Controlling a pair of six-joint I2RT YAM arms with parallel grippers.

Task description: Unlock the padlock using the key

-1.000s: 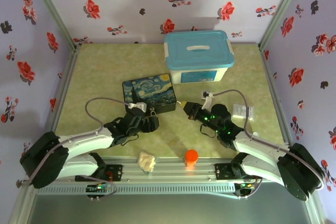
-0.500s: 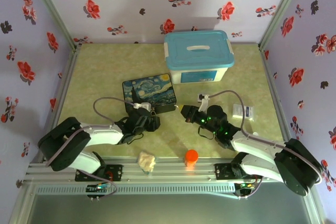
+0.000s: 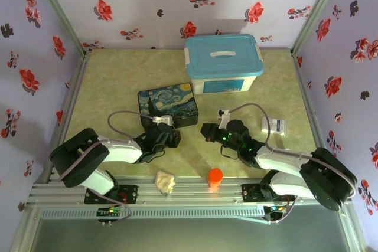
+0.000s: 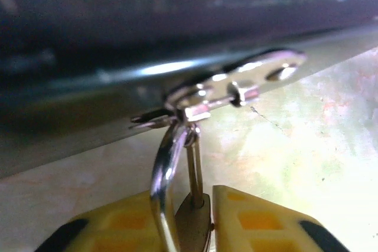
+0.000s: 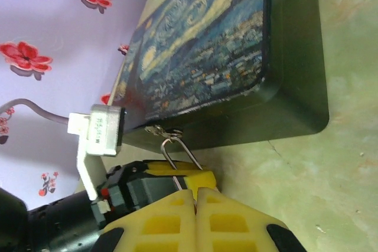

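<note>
The brass padlock (image 4: pixel 192 227) hangs by its silver shackle (image 4: pixel 164 163) from the latch (image 4: pixel 248 84) on the front of the painted box (image 3: pixel 168 104). My left gripper (image 3: pixel 170 138) is shut on the padlock body, one yellow finger on each side. My right gripper (image 3: pixel 205 130) is just right of it, with its tips pointing at the left gripper. In the right wrist view its fingers (image 5: pixel 171 216) are pressed together. Only a thin dark sliver of the key shows at the tips, close to the shackle (image 5: pixel 177 149) and the left gripper's finger (image 5: pixel 192 176).
A blue-lidded bin (image 3: pixel 223 63) stands behind the box. An orange cap (image 3: pixel 215 175) and a crumpled white lump (image 3: pixel 165 181) lie near the front rail. A small clear packet (image 3: pixel 274 125) lies to the right.
My right gripper has moved left and slightly nearer, closing in on the padlock. The left gripper has come down and closed on the padlock at the box front, its arm shifting a little.
</note>
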